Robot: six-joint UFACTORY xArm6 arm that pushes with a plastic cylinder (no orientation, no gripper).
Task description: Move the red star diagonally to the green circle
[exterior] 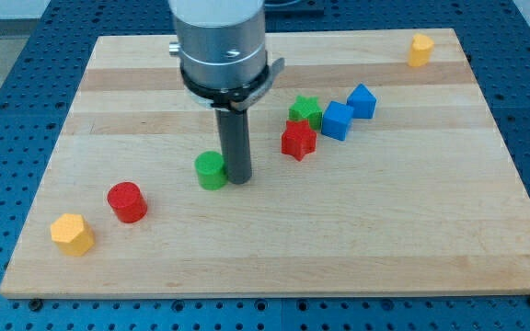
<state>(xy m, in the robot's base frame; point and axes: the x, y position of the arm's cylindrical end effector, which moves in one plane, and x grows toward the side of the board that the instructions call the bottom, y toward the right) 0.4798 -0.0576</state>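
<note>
The red star lies on the wooden board right of centre, just below a green star. The green circle is a short green cylinder left of centre. My tip stands right beside the green circle on its right side, touching or nearly touching it. The red star is about a block's width and a half to the right of my tip and a little higher in the view. The rod rises to the grey arm body at the view's top.
Two blue blocks sit right of the green star. A red cylinder and a yellow block lie at the lower left. Another yellow block sits at the top right corner. The board rests on a blue perforated table.
</note>
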